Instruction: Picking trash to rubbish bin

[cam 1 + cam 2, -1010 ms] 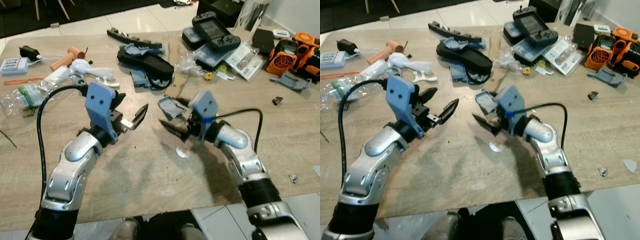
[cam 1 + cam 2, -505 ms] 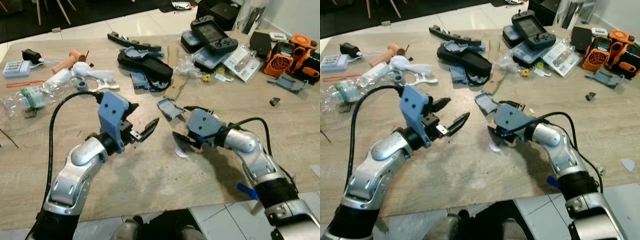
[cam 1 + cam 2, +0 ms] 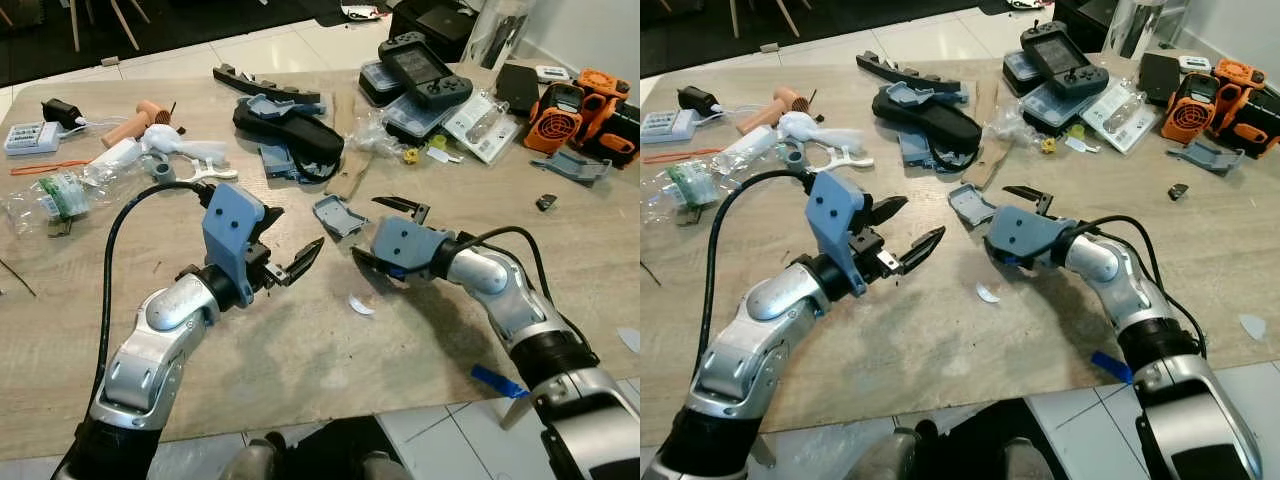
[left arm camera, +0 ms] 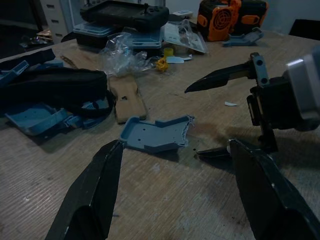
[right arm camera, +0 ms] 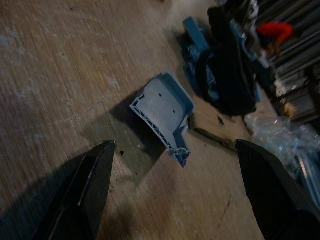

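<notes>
— Pincers, status?

— Right pincer [image 3: 385, 228] is spread wide and carries nothing; one finger lies low over the counter [image 3: 300, 350], the other is raised. It points at a broken blue plastic piece [image 3: 339, 215] lying just beyond its fingertips, apart from them. Left pincer [image 3: 292, 245] is likewise released and empty, held above the counter and aimed at the same piece from the other side.

— Any other trash close by?

— A small pale scrap [image 3: 362, 305] lies on the counter just below the right pincer, untouched. Farther out: a strip of cardboard [image 3: 347, 172], a black bag [image 3: 290, 125], crumpled clear wrap [image 3: 375, 128], a crushed plastic bottle [image 3: 60, 190], game controllers [image 3: 425, 62] and orange tools [image 3: 565, 108].

— Step in hand?

— In my judgement, the approach to a pick; nothing is gripped yet. I can see no rubbish bin from here.

— Next move?

— The right pincer needs to advance until its fingers straddle the blue piece, then close on a wall edge, since the piece lies flat and shallow.
</notes>
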